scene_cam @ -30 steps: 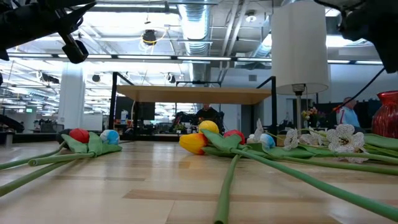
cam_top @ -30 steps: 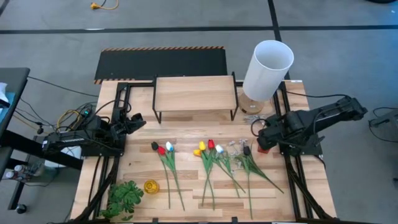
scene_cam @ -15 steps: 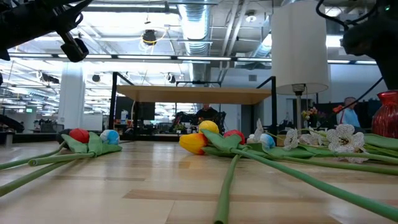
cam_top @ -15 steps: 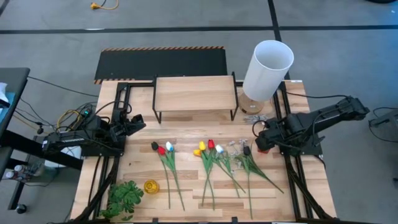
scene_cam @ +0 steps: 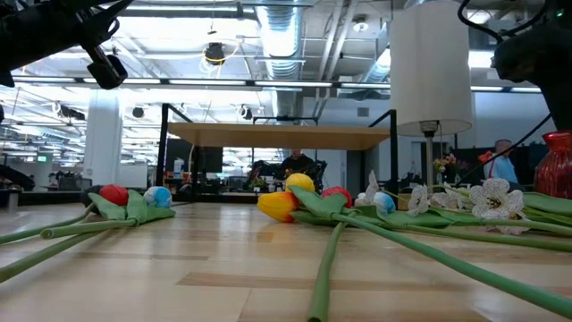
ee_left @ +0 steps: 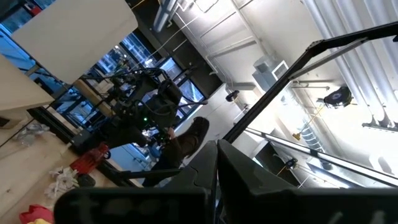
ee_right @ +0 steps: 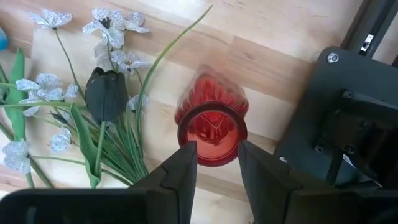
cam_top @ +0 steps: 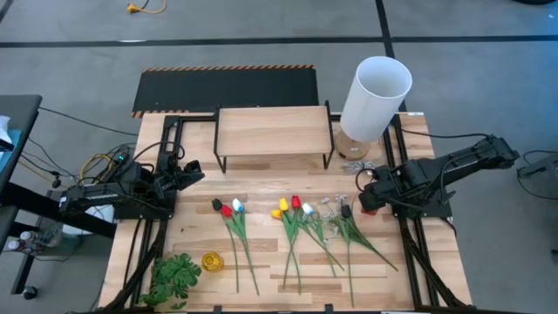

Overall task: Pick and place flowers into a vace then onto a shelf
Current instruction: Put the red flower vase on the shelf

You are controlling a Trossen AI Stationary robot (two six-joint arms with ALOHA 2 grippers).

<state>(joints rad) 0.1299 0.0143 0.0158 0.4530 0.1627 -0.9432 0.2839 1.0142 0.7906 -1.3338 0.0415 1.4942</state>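
Observation:
A small red vase (ee_right: 211, 109) stands upright on the table at the right (cam_top: 369, 208), beside the flowers. My right gripper (ee_right: 216, 149) points straight down over its mouth, open, one finger showing over each side of the rim. The flowers lie flat: red and white tulips (cam_top: 228, 209), yellow and red tulips (cam_top: 288, 208), a dark tulip (ee_right: 106, 93) and white blossoms (ee_right: 112, 25). The light-wood shelf (cam_top: 273, 131) stands at the far middle of the table. My left gripper (cam_top: 187, 170) is raised at the table's left, shut and holding nothing.
A tall white cylinder (cam_top: 375, 85) stands at the far right, close behind the vase. A black panel (cam_top: 225, 87) lies beyond the shelf. A leafy green sprig (cam_top: 174, 277) and a small yellow object (cam_top: 212, 260) lie at the near left.
My right gripper has sunk toward the red vase and has almost stopped over its mouth. The vase and the flowers have stayed where they were.

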